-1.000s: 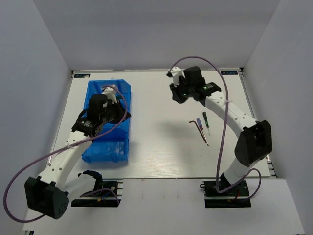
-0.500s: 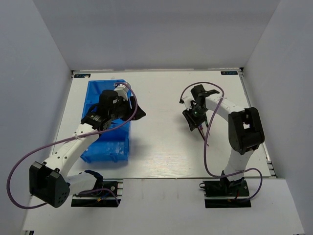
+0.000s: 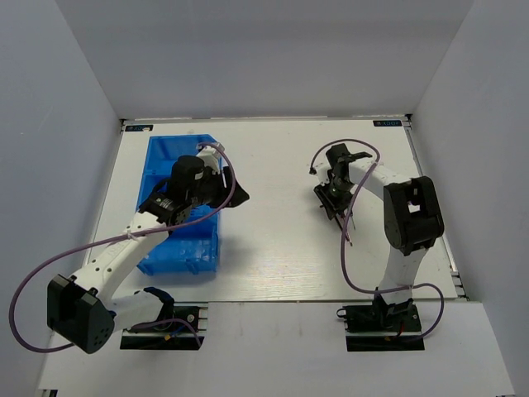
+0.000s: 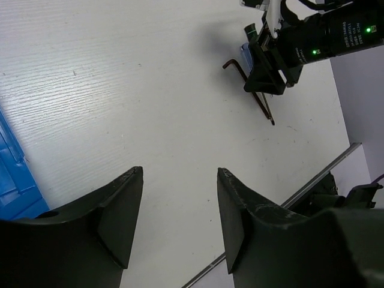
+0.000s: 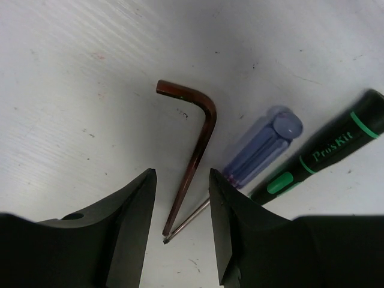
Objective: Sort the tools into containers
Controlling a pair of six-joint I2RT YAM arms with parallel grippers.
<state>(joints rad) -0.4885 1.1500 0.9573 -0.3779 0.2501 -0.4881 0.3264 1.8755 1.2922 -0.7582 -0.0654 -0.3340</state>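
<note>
A: How are the jaws set, and where is the hex key (image 5: 201, 138) found?

B: The right gripper (image 5: 181, 180) is held parted and empty, straddling the lower end of the hex key, which lies flat on the table (image 3: 273, 248). The left gripper (image 4: 179, 180) is also spread with nothing in it, well apart from the hex key, on the side toward the blue bin (image 3: 153, 157).

A: Which way is the hex key pointed?

B: In the right wrist view its long leg is run from the bend down into the gap between the fingers, slightly slanted. The short leg is turned away from the blue-handled screwdriver (image 5: 264, 147) just beside it. A black and green screwdriver (image 5: 336, 141) is laid beyond that.

A: What could go wrong?

B: The thin shaft of the blue-handled screwdriver is met by the hex key's free end, so both could be pinched together. The flat, slender key could also be skidded aside or rolled out if the fingers are closed too high.
</note>
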